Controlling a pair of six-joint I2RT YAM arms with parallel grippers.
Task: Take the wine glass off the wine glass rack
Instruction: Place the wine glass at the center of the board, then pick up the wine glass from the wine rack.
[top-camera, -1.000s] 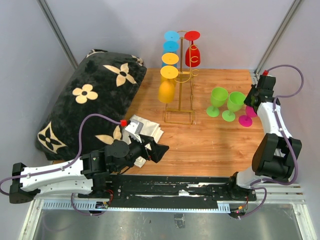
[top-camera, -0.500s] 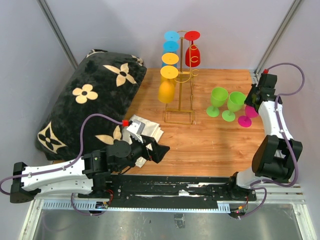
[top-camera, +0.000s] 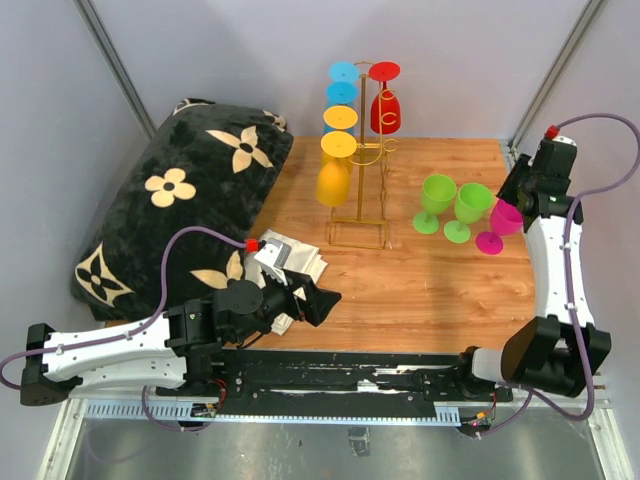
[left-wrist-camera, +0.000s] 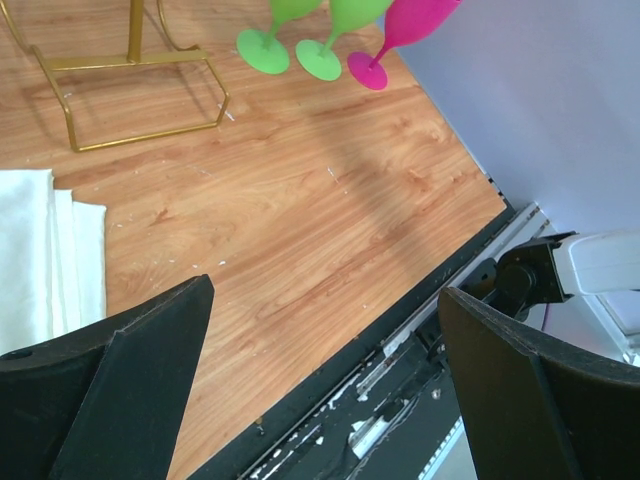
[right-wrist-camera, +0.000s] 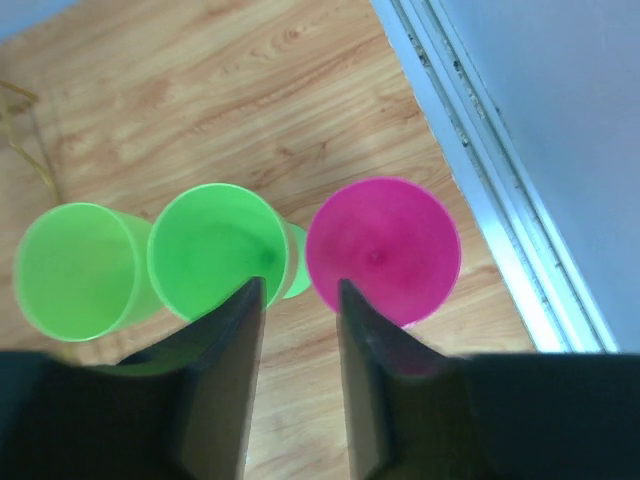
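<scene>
Black plush pillow (top-camera: 180, 200) with cream flowers fills the far left of the wooden table (top-camera: 400, 290). In front of it the left gripper (left-wrist-camera: 325, 292) hovers beside a folded white cloth (top-camera: 292, 256), its jaws spread fully wide and holding nothing.

At centre stands the wine glass rack (top-camera: 368, 153), made of gold wire. Blue glasses (top-camera: 343, 72) and orange glasses (top-camera: 332, 183) hang upside down on its left side, and one red glass (top-camera: 385, 112) hangs on its right.

Further right, two green glasses (top-camera: 437, 190) and a pink wine glass (top-camera: 503, 218) stand upright on the wood, close together near the table's right edge. The right gripper (right-wrist-camera: 300, 288) hovers above the pink wine glass and its green neighbour, jaws parted a little, gripping nothing.

This reads as the end of a set-down, since the pink glass is off the rack. Next, probably, the right arm must rise clear without knocking the three standing glasses. It could then reach for the red glass and slide its foot out of its loop.
</scene>
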